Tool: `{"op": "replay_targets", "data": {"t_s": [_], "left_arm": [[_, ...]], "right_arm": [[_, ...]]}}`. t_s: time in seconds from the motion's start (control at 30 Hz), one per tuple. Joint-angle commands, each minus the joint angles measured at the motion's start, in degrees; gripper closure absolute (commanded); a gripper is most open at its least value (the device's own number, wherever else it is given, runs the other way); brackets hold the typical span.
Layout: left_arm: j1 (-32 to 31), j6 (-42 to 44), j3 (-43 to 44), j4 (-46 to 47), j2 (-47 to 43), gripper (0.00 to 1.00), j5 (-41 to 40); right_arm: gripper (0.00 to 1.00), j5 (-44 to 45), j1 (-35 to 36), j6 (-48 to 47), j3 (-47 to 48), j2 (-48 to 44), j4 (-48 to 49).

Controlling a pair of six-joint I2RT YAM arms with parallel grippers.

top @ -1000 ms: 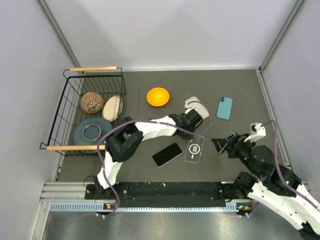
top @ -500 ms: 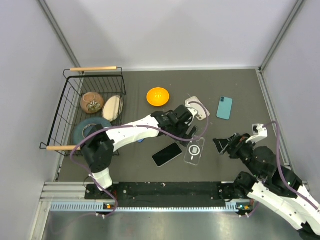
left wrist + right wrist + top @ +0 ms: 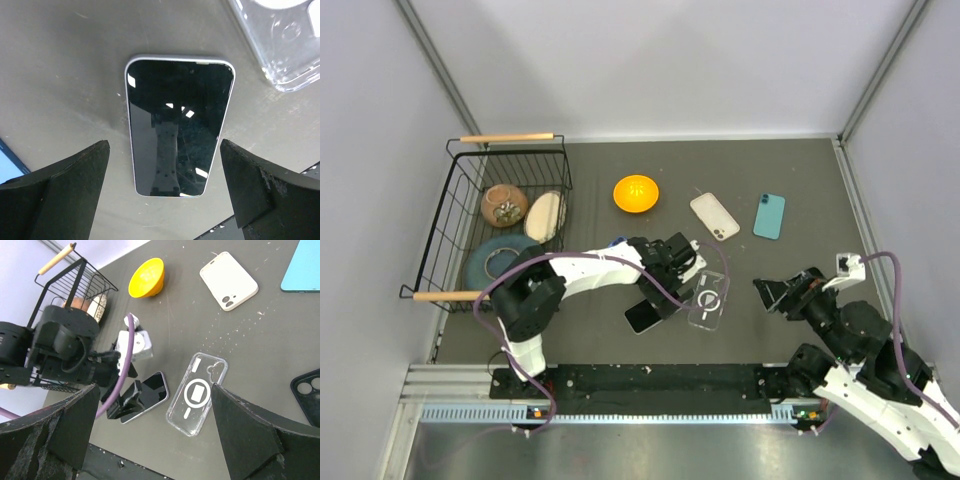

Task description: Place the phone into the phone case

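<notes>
Claws: left claw (image 3: 162,155) has jaws wide apart and holds nothing; it hangs over phone (image 3: 177,125), straddling its long edges. Phone lies screen-up on tabletop (image 3: 800,180), with case (image 3: 708,297) just beside it at 3 o'clock. Right claw (image 3: 782,295) is likewise apart and empty, at 3 o'clock of case.

Judgement: descend square, pinch long edges mid-length, keep phone level, and seat one end into case first.

Writing: none legible. Case bears only a white ring-and-line mark and white patches, one inside the ring and one near its camera end.
</notes>
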Motion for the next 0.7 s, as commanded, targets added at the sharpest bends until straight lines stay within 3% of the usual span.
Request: {"op": "replay_targets", "data": {"t_s": [0.0,0.37,0.67], "left_arm": [[0.11,3.58,-2.27,3.31,0.34,0.02,1.57],[0.20,4.38,-2.80,4.11,2.89,0.03,5.17],[0.11,3.59,-2.27,4.11,2.89,0.16,3.95]], "right_arm": [[0.07,0.13,-0.45,0.21,1.22,-1.35,-0.03],[0.07,0.21,-0.45,0.57,1.40,-1.27,-0.03],[0.07,-0.40,-0.45,1.36,0.26,-1.27,-0.12]]}}
